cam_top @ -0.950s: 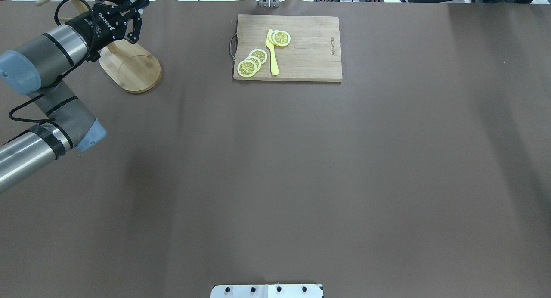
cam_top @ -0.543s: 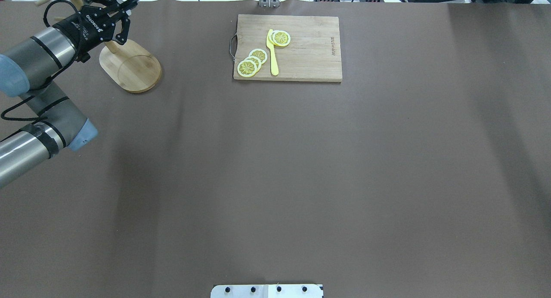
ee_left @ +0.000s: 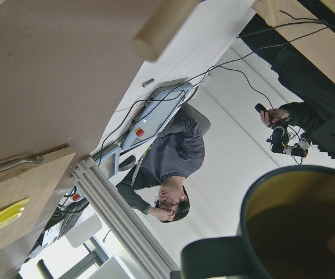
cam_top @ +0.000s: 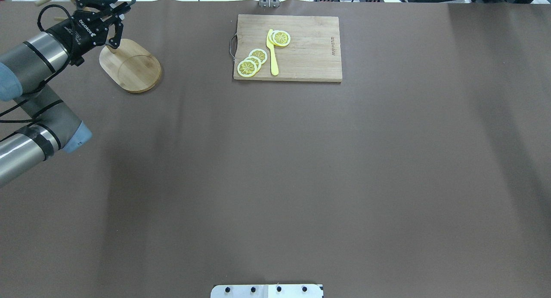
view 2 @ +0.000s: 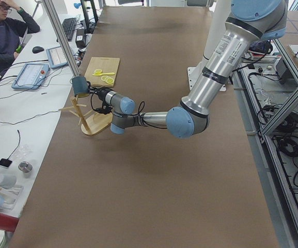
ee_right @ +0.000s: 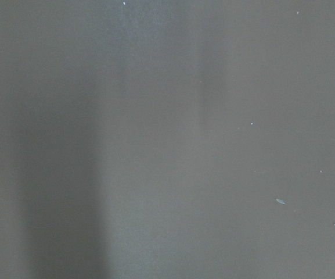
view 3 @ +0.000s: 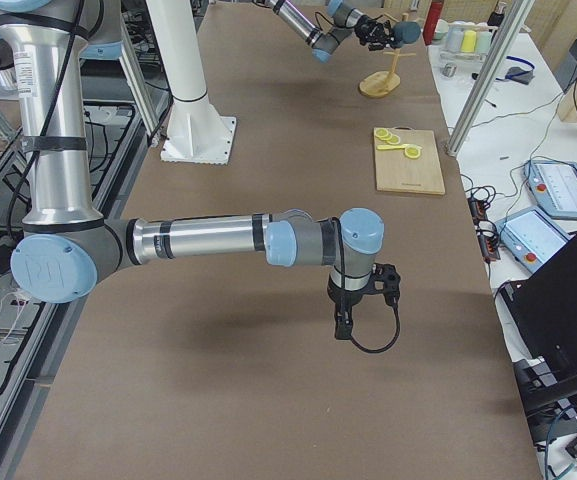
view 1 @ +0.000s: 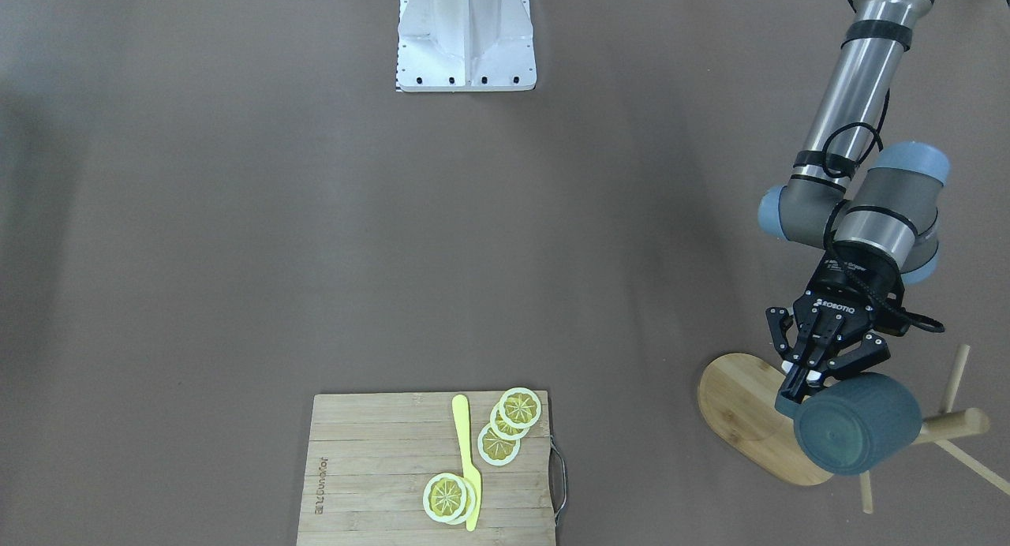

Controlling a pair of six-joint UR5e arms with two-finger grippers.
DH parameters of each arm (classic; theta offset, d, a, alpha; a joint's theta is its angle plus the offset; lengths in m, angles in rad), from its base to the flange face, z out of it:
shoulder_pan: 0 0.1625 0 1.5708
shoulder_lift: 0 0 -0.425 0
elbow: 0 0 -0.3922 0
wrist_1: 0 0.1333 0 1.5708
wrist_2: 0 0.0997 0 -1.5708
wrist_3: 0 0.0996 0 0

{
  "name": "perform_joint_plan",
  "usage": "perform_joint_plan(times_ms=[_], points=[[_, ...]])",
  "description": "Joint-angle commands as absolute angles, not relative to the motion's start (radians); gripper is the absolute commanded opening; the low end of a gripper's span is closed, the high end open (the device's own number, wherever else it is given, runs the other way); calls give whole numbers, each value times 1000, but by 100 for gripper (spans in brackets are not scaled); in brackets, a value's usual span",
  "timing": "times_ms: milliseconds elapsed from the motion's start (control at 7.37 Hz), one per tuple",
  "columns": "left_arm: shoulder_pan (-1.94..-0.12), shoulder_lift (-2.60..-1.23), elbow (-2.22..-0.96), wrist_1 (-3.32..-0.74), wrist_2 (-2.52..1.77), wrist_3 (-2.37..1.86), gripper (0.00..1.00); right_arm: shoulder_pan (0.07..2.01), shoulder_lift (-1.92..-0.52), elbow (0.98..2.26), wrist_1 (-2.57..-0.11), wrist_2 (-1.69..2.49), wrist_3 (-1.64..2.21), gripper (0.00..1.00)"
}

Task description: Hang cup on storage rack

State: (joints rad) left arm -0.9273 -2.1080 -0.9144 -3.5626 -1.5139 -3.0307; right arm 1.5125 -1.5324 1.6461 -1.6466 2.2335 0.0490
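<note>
The cup (view 1: 856,424) hangs in the air over the far left corner of the desk (view 1: 237,254), tipped onto its side. Its closed base points toward the far edge, and its yellow-green inside opens back toward the wrist camera. The left claw (view 1: 801,384) is clamped on the cup by the handle, and its fingers (view 1: 813,368) are drawn in against the handle. Seen from the left end of the desk, the cup sits level with the top of the storage rack (view 1: 742,408), higher than most of the pegs. Just beside it, the rack's post and thin pegs (view 1: 951,424) spread out, and the flat oval base rests on the desk below.

Further right along the far edge lies a bamboo cutting board (view 1: 379,467) with a metal handle. It carries lemon slices (view 1: 521,408) and a yellow knife (view 1: 465,451). The right claw (view 3: 353,320) points down over bare desk on the near right side, well apart from everything else. It is wide open. A person (view 2: 4,36) sits beyond the far edge.
</note>
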Motion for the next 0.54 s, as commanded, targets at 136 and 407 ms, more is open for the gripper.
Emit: perform_joint_plan(times_ms=[136,407], points=[[-928,-2108,-891,-3573,-1516,-3031,0,1513,-1532,1646,-1646,2233,49,100],[-928,-2108,-878,-3582,-1516,-3033,0,1513,-1532,1646,-1647,2233,49,100]])
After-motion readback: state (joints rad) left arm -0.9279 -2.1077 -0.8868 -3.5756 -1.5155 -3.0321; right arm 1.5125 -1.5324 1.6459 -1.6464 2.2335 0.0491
